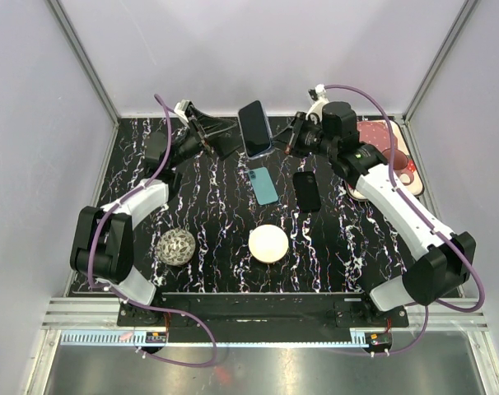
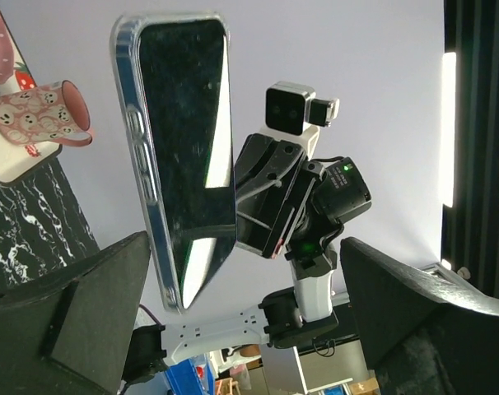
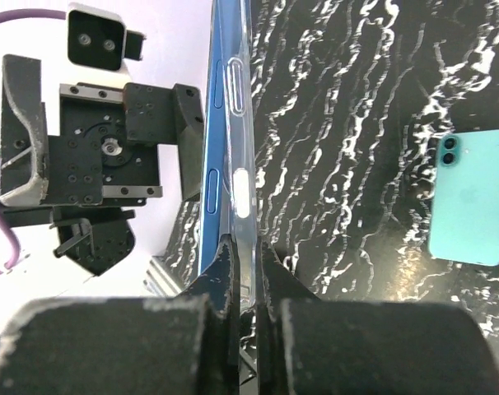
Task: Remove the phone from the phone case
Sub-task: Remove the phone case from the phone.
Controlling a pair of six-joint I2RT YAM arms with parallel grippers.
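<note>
The phone (image 1: 255, 129) sits inside its clear phone case (image 2: 132, 115), held up off the surface (image 1: 216, 214) at the far side between the two arms. The right hand (image 3: 243, 276) is clenched on one edge, pinching only the case. The left hand (image 1: 225, 136) is spread wide just beside the opposite edge, and whether it touches cannot be told. A teal phone (image 1: 263, 185) and a black phone (image 1: 306, 191) lie flat on the surface nearby.
</note>
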